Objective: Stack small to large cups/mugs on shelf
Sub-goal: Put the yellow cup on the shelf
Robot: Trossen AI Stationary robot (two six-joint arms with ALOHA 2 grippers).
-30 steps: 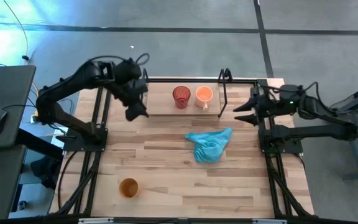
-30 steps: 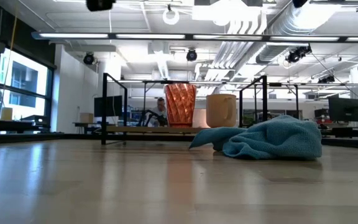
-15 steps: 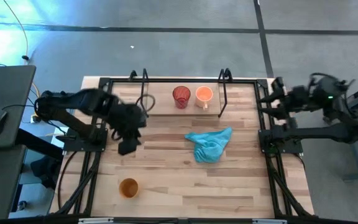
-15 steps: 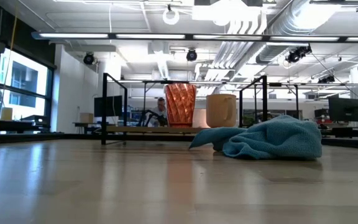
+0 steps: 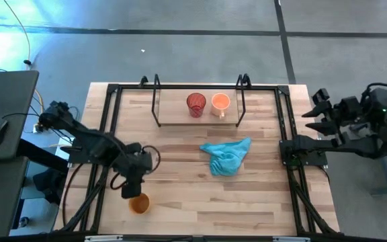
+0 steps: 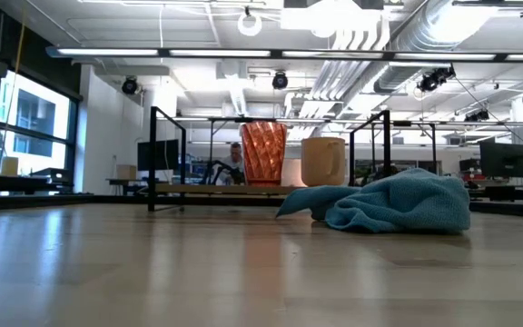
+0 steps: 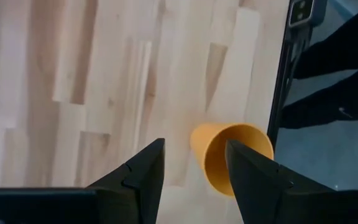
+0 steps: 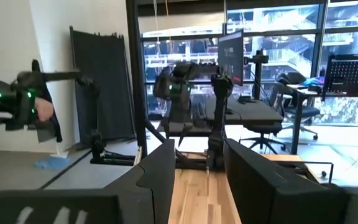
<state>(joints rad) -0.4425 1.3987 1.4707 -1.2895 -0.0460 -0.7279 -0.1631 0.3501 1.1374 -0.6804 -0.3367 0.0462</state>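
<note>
On the far shelf point(image 5: 180, 113) stand the red cup point(image 5: 195, 104) and mug point(image 5: 220, 103). Only the overhead and left wrist views show the yellow cup point(image 7: 229, 157), near-left, under the left gripper point(image 5: 130, 187), jaws spread. The right gripper point(image 5: 316, 114) waits off the bench's right edge, jaws spread.

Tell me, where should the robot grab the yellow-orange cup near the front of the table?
Probably by its rim and upper wall, coming down from above. The yellow-orange cup stands upright and alone with its mouth open, and it shows no handle. The left tool is already open close above it, so one finger could go on each side of the wall.
</note>
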